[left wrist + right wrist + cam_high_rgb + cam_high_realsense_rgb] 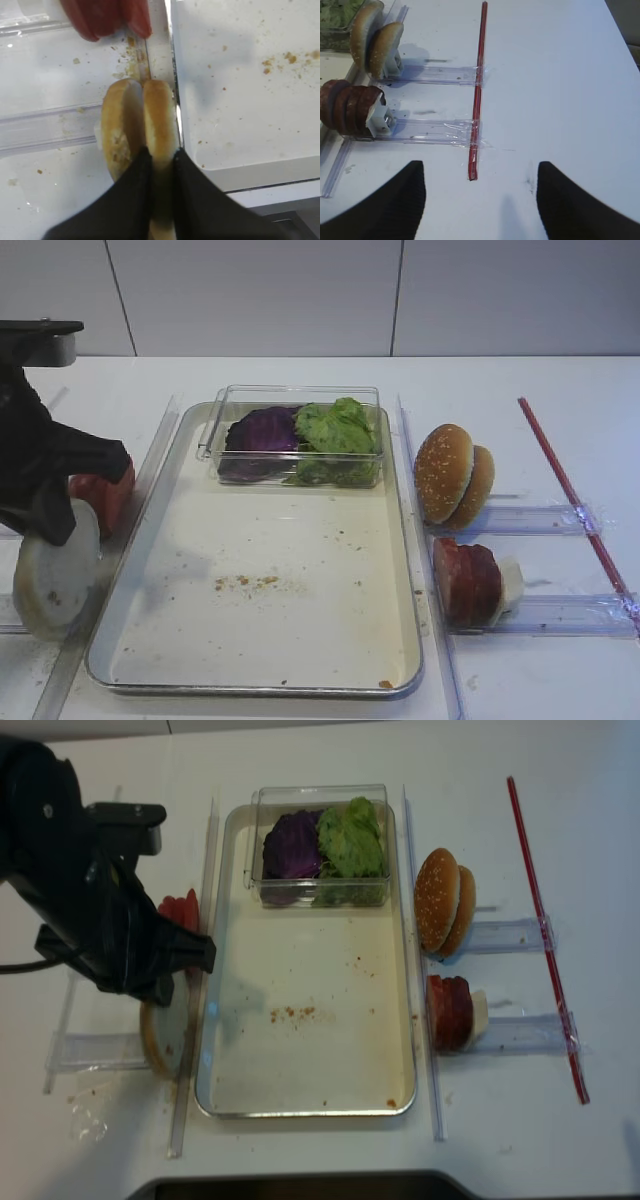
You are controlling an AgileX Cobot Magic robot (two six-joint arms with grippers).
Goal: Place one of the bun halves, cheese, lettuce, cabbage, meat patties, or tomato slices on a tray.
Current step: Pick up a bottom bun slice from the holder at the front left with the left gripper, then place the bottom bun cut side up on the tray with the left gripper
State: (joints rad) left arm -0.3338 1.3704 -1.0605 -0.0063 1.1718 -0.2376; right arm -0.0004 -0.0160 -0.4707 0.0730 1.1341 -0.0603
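Left tool (161, 155) closed on one bun half (159, 115), not lifted yet. Tray (392, 540) floor bare, only crumbs. Right tool (481, 197) open, empty. Placing still to do.

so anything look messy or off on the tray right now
Only crumbs: a small brown scatter lies on the tray floor left of centre, with stray specks toward the near right corner. The clear box of cabbage and lettuce sits squarely at the far end. Nothing spilled or askew.

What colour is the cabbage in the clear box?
Dark purple cabbage, clearest in the exterior high view.
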